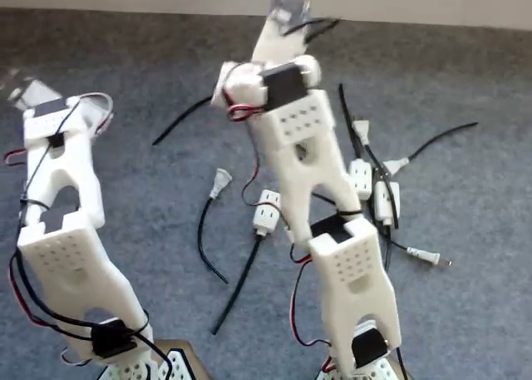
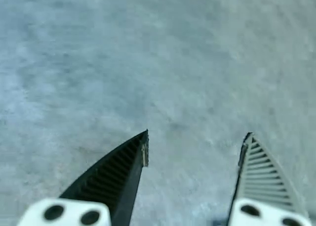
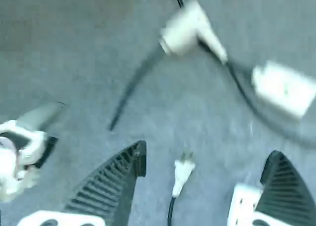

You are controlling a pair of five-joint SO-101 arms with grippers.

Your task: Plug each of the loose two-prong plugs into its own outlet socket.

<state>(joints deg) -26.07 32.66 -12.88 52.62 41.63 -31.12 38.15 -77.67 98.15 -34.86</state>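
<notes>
The right gripper point(image 3: 207, 152) hung with its jaws apart above the carpet point(image 3: 74, 48). A plug point(image 3: 182, 170) lay untouched on the carpet, framed between the jaws. Farther off sat a socket point(image 3: 284, 90) and, it seemed, a second plug point(image 3: 190, 27) near it. The left gripper point(image 2: 195, 137), also spread wide, hung over carpet well away from them.
</notes>
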